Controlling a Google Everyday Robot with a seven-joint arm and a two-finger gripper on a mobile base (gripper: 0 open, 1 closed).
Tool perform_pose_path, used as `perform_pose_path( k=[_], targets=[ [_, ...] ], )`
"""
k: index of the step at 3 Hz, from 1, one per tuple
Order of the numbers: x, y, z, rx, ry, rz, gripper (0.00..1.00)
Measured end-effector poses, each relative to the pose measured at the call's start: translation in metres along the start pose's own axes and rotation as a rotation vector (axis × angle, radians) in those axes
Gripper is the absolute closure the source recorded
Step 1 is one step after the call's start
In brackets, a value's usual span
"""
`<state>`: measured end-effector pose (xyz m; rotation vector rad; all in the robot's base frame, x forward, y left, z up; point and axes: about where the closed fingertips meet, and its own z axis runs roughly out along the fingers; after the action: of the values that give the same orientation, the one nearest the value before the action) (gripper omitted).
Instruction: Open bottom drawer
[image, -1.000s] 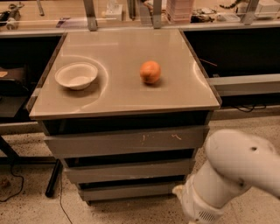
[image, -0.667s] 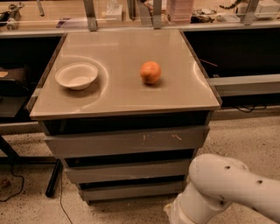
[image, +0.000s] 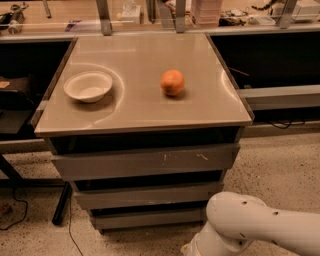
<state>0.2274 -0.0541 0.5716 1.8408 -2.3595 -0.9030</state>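
Note:
The bottom drawer (image: 150, 218) is the lowest of three grey fronts under the tan table top (image: 145, 107). It is flat, has no handle, and sits shut and set back under the middle drawer (image: 145, 195). My white arm (image: 250, 225) reaches in from the lower right. It bends down in front of the drawer stack's right corner. The gripper is below the bottom edge of the picture, out of view.
The top drawer (image: 142, 162) has white scratch marks. A white bowl (image: 88, 86) and an orange (image: 172, 82) sit on the table top. Dark shelving stands on both sides. A black table leg (image: 61, 205) and a cable lie at the lower left, on a speckled floor (image: 280, 165).
My arm has swung left and down along the bottom edge, closer to the front of the drawer stack. The drawers, bowl and orange have not moved.

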Motion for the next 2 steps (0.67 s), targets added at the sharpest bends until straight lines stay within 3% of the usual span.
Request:
perform_pose_path(
  k=[1,2],
  targets=[
    [-0.001,-0.023,0.022,0.002,-0.04,0.017,0.0],
    [-0.004,-0.073,0.049,0.068,-0.072,0.033,0.0]
  ],
)
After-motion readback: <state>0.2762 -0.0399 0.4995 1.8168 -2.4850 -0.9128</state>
